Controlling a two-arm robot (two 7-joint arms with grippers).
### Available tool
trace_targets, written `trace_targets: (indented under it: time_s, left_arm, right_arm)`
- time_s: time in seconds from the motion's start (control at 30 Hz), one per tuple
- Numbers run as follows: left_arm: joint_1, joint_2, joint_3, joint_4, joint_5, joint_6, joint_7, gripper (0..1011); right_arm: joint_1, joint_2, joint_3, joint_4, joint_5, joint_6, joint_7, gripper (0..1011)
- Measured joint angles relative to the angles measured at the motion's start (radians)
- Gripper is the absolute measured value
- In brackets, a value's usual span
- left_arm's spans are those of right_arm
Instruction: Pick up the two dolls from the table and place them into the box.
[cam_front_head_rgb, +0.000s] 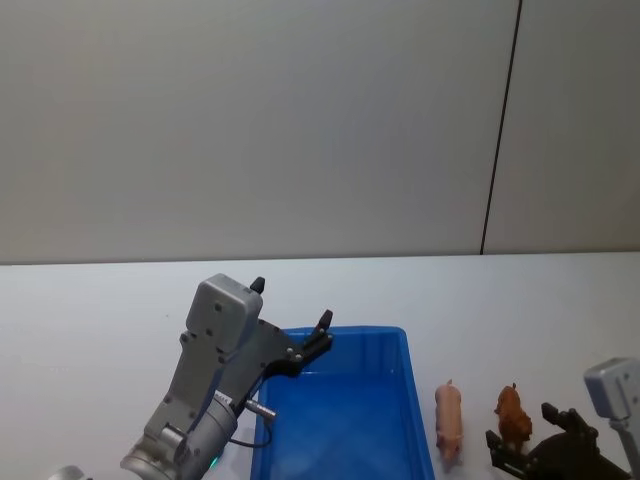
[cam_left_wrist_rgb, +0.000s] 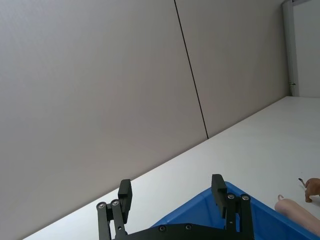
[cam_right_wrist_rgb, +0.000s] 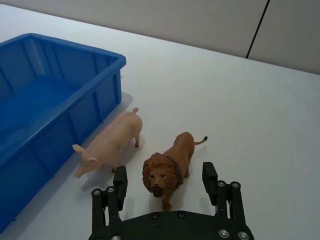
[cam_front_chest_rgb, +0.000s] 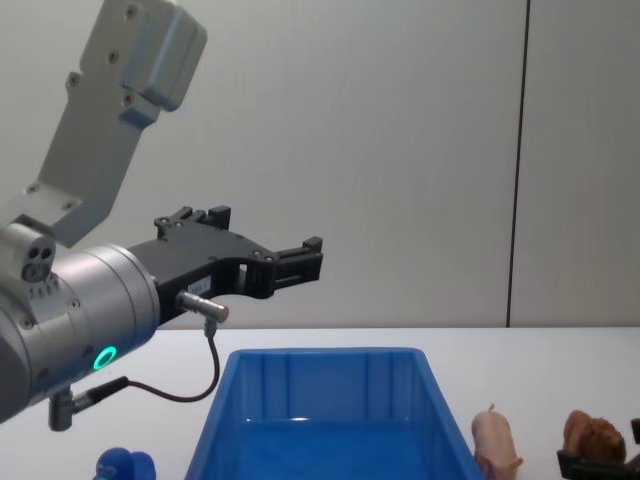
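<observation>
Nearest to us is the right gripper (cam_right_wrist_rgb: 165, 172), low over the near right part of the desk (cam_right_wrist_rgb: 225, 85). Its fingers are spread wide and hold nothing. The toy lion (cam_right_wrist_rgb: 172, 162) stands facing it, with its maned head lined up with the gap between them. We cannot tell whether the fingers have come down to the lion's level or are poised just short of it.

Just left of the lion stands the pale pink pig (cam_right_wrist_rgb: 112, 142), upright with its snout towards us, and the two toys are close but apart. Left of the pig, and very near it, is the right wall of the blue box (cam_right_wrist_rgb: 107, 92), which looks empty. Both dolls are on the desk, so we judge that neither placement has been done.

The left gripper (cam_front_head_rgb: 291, 302) hangs high over the far left corner of the box, and its fingers are open and empty.

We see three main risks:
- **Crowding:** the finger on the pig's side has little room and could clip the pig, toppling it or pushing it against the box wall.
- **Tipping:** the lion stands on thin legs, so an off-centre touch could knock it over before the fingers close.
- **Poor hold:** a grip on the rounded mane alone may let the body swing or slip out during the carry to the box.
</observation>
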Motion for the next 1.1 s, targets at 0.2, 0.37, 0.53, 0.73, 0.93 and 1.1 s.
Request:
trace_targets:
  time_s: [0.2,0.37,0.53,0.73,0.93,1.1]
  left_arm:
    - [0.000,0.000,0.000,0.000,0.000,0.000,0.000,1002]
    - [0.000,0.000,0.000,0.000,0.000,0.000,0.000,1002]
    - [0.000,0.000,0.000,0.000,0.000,0.000,0.000,1002]
    - [0.000,0.000,0.000,0.000,0.000,0.000,0.000,1002]
    - [0.000,0.000,0.000,0.000,0.000,0.000,0.000,1002]
    - [0.000,0.000,0.000,0.000,0.000,0.000,0.000,1002]
  right_arm:
    - [0.012,-0.008,-0.003,0.023,-0.006,0.006,-0.002,814]
    - [0.017,-0.013,-0.004,0.034,-0.008,0.006,-0.003,645]
    - [0.020,-0.016,-0.005,0.039,-0.013,-0.005,-0.007,506]
    - [0.020,-0.019,-0.006,0.036,-0.027,-0.038,-0.018,426]
    - [0.023,-0.021,-0.007,0.019,-0.049,-0.079,-0.031,426]
    - [0.029,-0.023,-0.007,-0.003,-0.066,-0.110,-0.033,426]
